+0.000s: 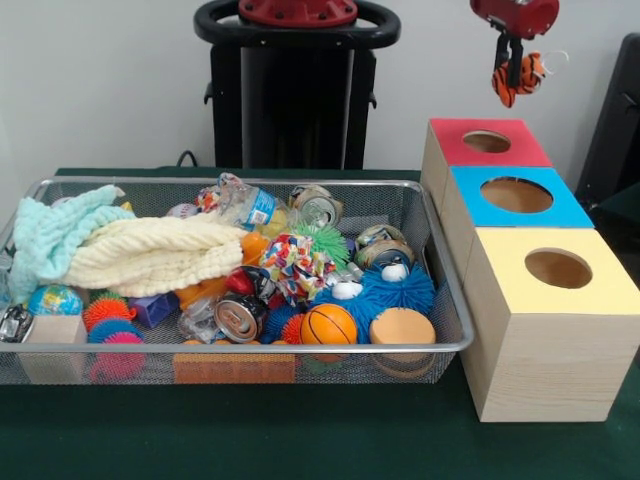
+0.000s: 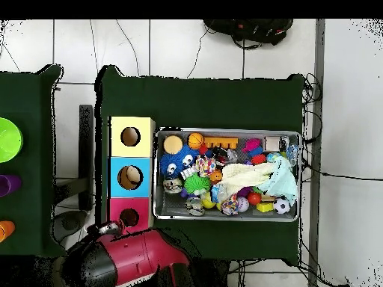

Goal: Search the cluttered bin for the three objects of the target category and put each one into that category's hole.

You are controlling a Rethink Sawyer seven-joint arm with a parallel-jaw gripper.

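Orange-and-black striped soft toy [image 1: 518, 78] clamped in gripper [image 1: 514, 72], suspended above and just behind red-topped box hole [image 1: 487, 141]; wire-mesh bin [image 1: 300, 184] of mixed clutter alongside boxes on green table [image 1: 300, 430]; yellow ducks not distinguishable.

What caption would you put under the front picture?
Gripper holds a striped orange toy high near the red-topped box, beside the full wire bin.

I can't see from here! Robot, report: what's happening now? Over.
Gripper shut on orange-and-black striped toy, up by red-topped box. Hole open, nothing blocking. Bin full of clutter.
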